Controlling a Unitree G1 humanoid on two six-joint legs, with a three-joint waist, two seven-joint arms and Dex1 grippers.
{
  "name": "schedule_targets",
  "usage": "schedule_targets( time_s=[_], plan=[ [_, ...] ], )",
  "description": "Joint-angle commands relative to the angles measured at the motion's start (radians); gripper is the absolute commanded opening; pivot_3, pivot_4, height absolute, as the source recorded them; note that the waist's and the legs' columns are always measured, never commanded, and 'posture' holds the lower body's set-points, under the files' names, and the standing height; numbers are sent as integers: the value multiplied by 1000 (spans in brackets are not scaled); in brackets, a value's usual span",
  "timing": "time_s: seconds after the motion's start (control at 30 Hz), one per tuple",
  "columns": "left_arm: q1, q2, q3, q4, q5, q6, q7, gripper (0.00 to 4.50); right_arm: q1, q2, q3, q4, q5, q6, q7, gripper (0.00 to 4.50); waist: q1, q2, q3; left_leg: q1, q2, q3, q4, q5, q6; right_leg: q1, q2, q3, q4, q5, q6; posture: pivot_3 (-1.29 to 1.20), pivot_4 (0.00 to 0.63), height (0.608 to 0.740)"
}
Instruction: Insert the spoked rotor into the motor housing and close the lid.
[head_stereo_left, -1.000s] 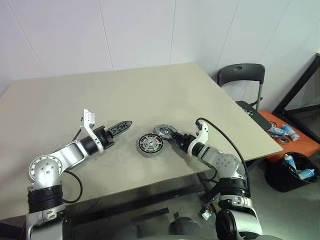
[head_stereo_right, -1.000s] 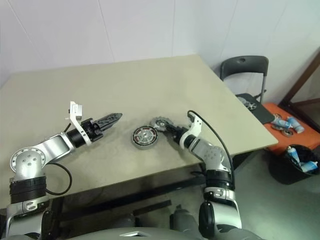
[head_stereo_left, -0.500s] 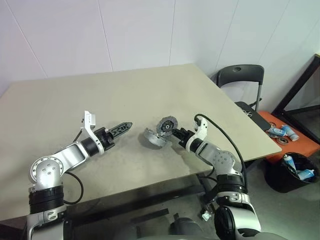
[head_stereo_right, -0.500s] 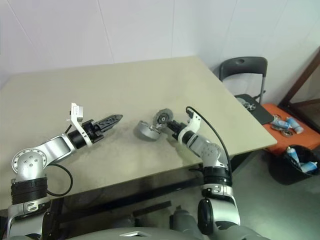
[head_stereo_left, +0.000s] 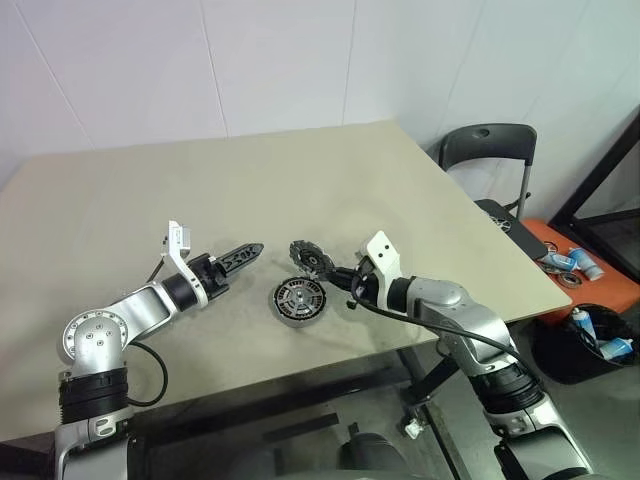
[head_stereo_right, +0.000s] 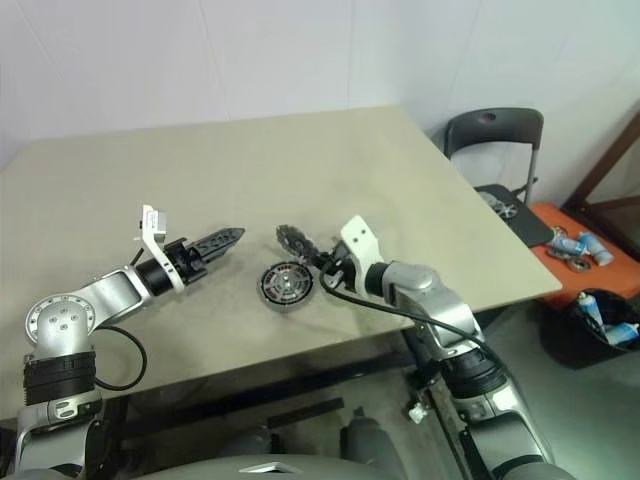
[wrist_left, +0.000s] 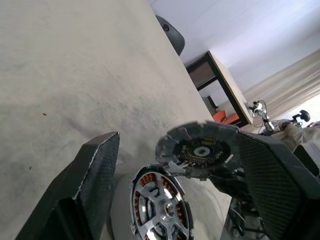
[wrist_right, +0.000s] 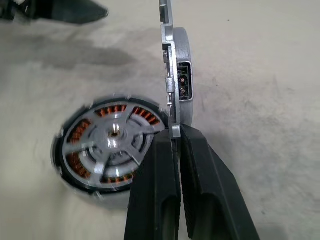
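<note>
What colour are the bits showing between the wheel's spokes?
Copper-orange windings, seen through the silver spokes; the right wrist view shows them best.

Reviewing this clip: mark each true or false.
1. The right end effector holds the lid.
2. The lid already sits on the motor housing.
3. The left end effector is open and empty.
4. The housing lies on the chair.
1. True: the right end effector pinches the lid by its edge.
2. False: it is held up beside the motor housing.
3. True: the left end effector grips nothing.
4. False: it lies on the table.
</note>
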Motion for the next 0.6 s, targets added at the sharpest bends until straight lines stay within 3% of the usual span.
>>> schedule_targets(
  time_s=[0.03, 0.37, 0.57, 0.6],
  plan=[
    [-1, 2, 20, -35, -5, -17, -7, 3911, 19, -42, 32, -24, -49, -45, 53, 17, 9, 0, 0, 0, 0, 0, 0, 0, 0, 0, 0, 0, 0, 0, 0, 0, 0, 740],
    [28, -17, 17, -77, -13, -23, 7, 3911, 2, -6, 95, -26, -127, -50, 67, 17, 13, -1, -1, 2, 0, 0, 2, 0, 0, 2, 0, 0, 1, 0, -1, 0, 0, 740],
    [41, -22, 25, -86, -14, -25, 11, 3911, -18, -23, 109, -39, -118, 37, 122, 1798, 15, 0, 0, 2, 1, 0, 2, 0, 0, 2, 1, 0, 2, 0, -1, 0, 0, 740],
    [42, -23, 25, -87, -15, -26, 12, 3911, -21, -26, 107, -41, -113, 47, 132, 1798, 16, 0, 0, 2, 1, 0, 2, 0, 0, 2, 1, 0, 2, 0, -1, 0, 0, 740]
  ],
)
